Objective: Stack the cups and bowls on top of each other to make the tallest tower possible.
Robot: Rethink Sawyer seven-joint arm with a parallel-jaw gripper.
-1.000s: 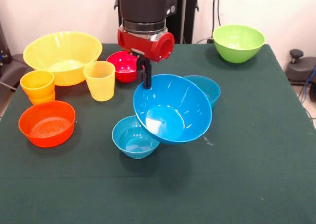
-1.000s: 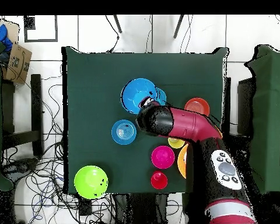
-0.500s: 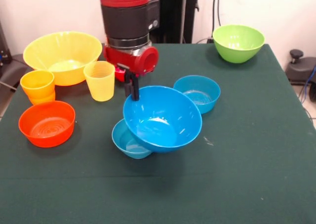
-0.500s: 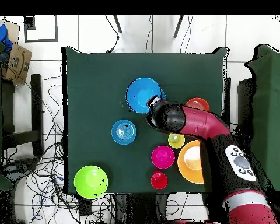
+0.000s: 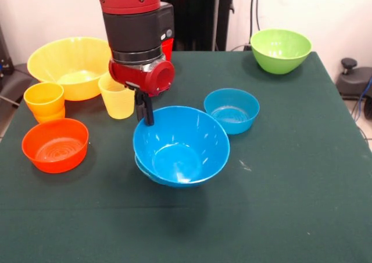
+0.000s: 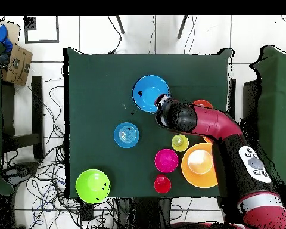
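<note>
My gripper (image 5: 143, 116) is shut on the far left rim of the large blue bowl (image 5: 181, 146). The bowl is tilted toward the front camera, right over a small light-blue bowl (image 5: 140, 166), of which only a sliver of rim shows. I cannot tell whether its weight rests on it. In the overhead view the gripper (image 6: 161, 107) is at the edge of the large blue bowl (image 6: 150, 93). The yellow cup (image 5: 118, 97), the orange-yellow cup (image 5: 44, 100), the large yellow-orange bowl (image 5: 72, 65) and the shallow orange bowl (image 5: 55, 144) stand at the left.
A second small blue bowl (image 5: 231, 109) stands just right of the held bowl. The lime green bowl (image 5: 281, 50) is at the far right corner. The magenta bowl (image 6: 166, 160) and the red cup (image 6: 162, 184) show in the overhead view, near the robot's base.
The arm has carried the large blue bowl leftward in the front view and made its tilt less steep. It now covers the small light-blue bowl that showed before.
</note>
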